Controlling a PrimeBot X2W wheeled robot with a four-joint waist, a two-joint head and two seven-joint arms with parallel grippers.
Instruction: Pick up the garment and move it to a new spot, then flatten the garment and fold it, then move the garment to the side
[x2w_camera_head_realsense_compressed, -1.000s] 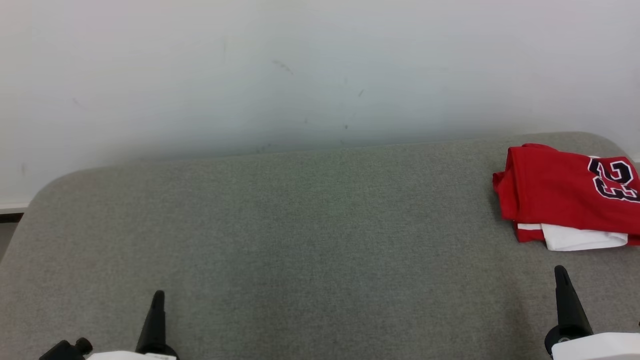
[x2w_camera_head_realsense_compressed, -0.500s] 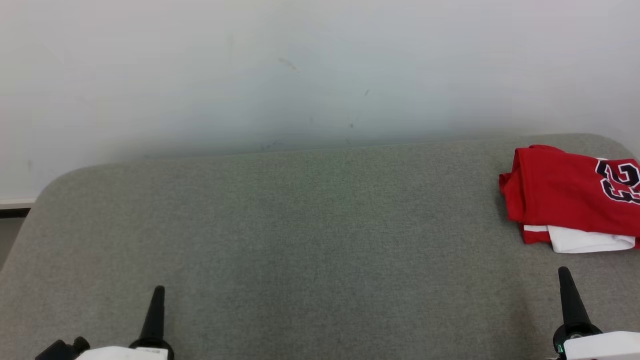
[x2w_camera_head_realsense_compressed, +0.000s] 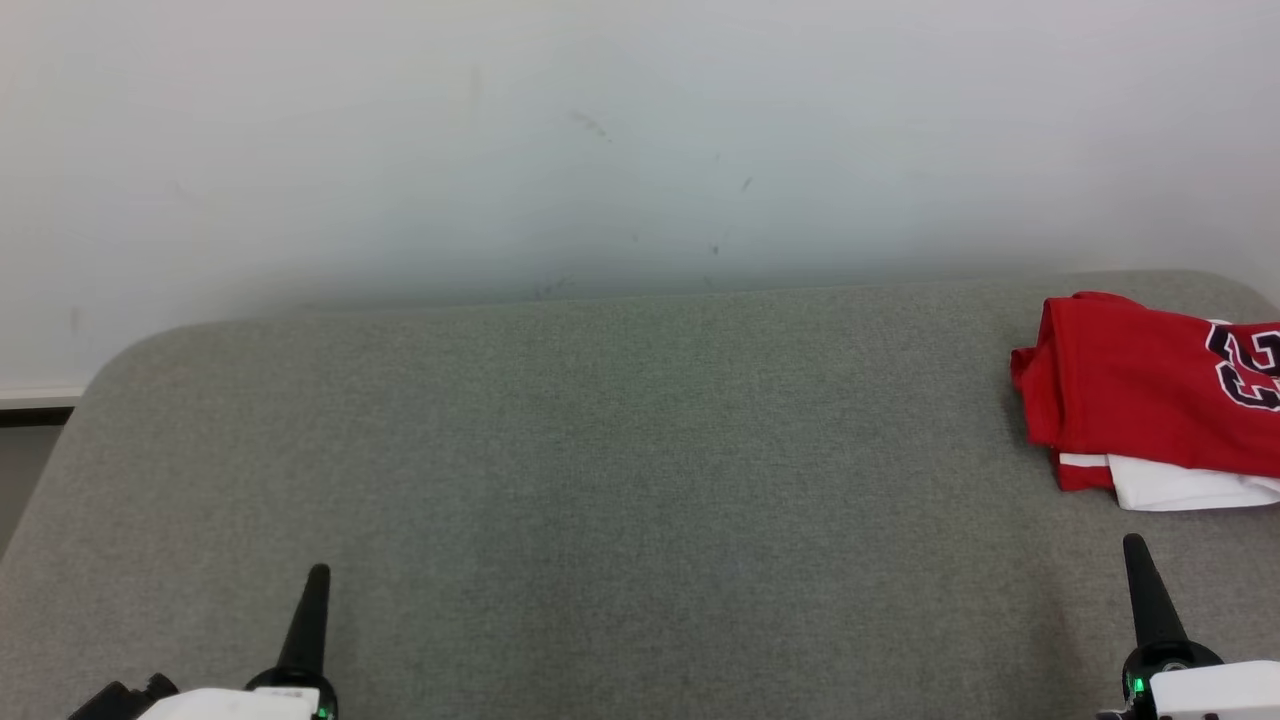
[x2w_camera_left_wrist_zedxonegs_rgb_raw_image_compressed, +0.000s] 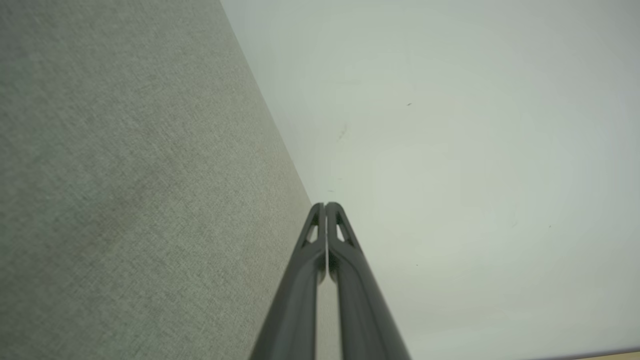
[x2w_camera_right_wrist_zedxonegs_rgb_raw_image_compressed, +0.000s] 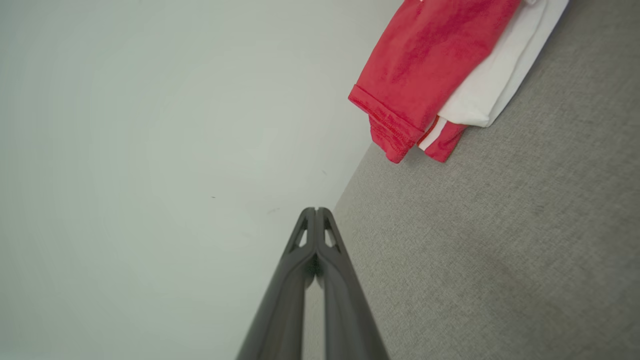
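**A:** How do the grippers stand?

**B:** The left gripper (x2w_camera_head_realsense_compressed: 318, 573), with two long dark fingers, is clenched tight on nothing. In its wrist view the tips meet along one thin seam. The right gripper (x2w_camera_head_realsense_compressed: 1133, 546) is pressed together the same way and is also empty.

**A:** Any writing to read?

**B:** Only on the red, jersey-like folded garment (x2w_camera_head_realsense_compressed: 1130, 390). It has dark numerals outlined in white, but the right edge of the head view cuts them off, so I cannot read them for certain.

**A:** Where does the garment lie relative to the grippers?

**B:** It lies at the far right of the grey fabric-covered table (x2w_camera_head_realsense_compressed: 620, 450), near the rounded far-right corner. A white layer (x2w_camera_head_realsense_compressed: 1180, 488) pokes out from under its near edge. It is farther away than the right gripper, with a strip of bare grey cloth between them and no contact. It is well apart from the left gripper, across the width of the table. In the right wrist view its hemmed red edge lies ahead of the fingertips.

**A:** And the arms' pose?

**B:** Both are low at the near edge, the left one at the near left and the right one at the near right. Their fingers point away toward the plain white wall (x2w_camera_head_realsense_compressed: 600, 130), which has faint scuffs. A pale wrist housing shows behind each gripper, and the right one carries a small green light (x2w_camera_head_realsense_compressed: 1135, 684).
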